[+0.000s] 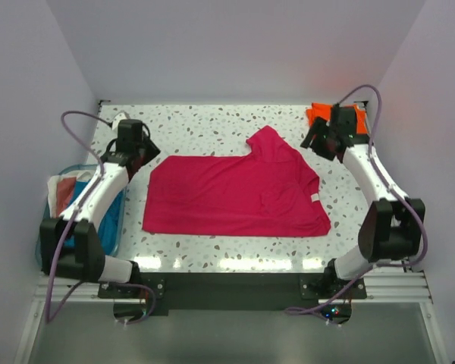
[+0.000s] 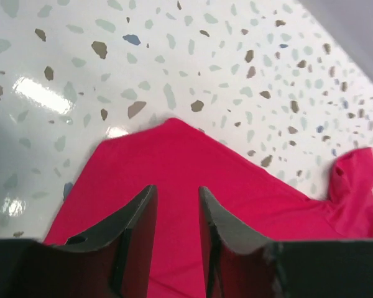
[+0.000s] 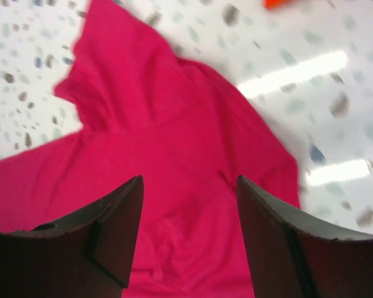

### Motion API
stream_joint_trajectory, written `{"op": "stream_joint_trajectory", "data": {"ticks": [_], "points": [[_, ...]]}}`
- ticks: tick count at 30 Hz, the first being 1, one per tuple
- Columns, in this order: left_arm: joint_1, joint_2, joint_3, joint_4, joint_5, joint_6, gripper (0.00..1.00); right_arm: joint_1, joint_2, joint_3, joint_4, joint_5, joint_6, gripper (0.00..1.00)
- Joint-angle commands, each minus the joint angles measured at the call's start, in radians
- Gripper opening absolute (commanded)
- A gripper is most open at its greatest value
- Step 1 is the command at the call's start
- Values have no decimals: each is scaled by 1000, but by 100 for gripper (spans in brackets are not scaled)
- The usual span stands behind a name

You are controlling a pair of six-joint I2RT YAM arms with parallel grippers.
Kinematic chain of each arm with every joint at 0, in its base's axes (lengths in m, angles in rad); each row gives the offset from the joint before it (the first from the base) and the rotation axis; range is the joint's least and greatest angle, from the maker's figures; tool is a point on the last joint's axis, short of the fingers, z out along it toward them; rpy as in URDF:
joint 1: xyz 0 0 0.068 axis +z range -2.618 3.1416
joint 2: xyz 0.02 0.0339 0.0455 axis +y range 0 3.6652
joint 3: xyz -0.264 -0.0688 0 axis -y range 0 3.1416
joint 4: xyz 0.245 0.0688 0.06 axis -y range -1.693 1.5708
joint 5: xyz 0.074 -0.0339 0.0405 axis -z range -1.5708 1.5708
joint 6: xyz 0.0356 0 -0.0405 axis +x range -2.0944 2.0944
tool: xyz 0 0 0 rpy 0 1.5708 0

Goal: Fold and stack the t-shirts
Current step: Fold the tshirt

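Observation:
The magenta-pink t-shirt (image 1: 235, 193) lies spread on the speckled table (image 1: 212, 125), partly folded, with one sleeve sticking out at the back. It also shows in the left wrist view (image 2: 193, 180) and the right wrist view (image 3: 174, 161). The orange t-shirt (image 1: 318, 114) lies folded at the back right corner, partly hidden by the right arm; a sliver shows in the right wrist view (image 3: 280, 3). My left gripper (image 1: 142, 152) hovers over the shirt's back left corner, its jaws a little apart and empty (image 2: 177, 192). My right gripper (image 1: 312, 140) is open and empty above the shirt's right side (image 3: 189, 183).
A clear bin (image 1: 76, 212) with blue, white and red cloth stands off the table's left edge beside the left arm. Walls close the table at the back and sides. The black base plate (image 1: 227, 284) runs along the near edge.

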Motion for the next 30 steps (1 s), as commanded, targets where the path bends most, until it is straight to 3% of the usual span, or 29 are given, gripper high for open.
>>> {"op": "stream_joint_trajectory", "data": {"ticks": [1, 10, 19, 27, 30], "points": [[7, 183, 119, 32, -44, 97, 37, 70, 164, 230, 107, -22, -135, 64], [7, 485, 278, 58, -4, 174, 44, 109, 632, 655, 92, -2, -267, 65], [14, 636, 377, 40, 22, 268, 44, 144, 933, 979, 61, -18, -387, 61], [27, 680, 408, 31, 65, 282, 44, 195, 1033, 1010, 69, 10, -393, 58], [28, 689, 417, 26, 74, 285, 44, 196, 1030, 1007, 57, 33, -379, 47]]}}
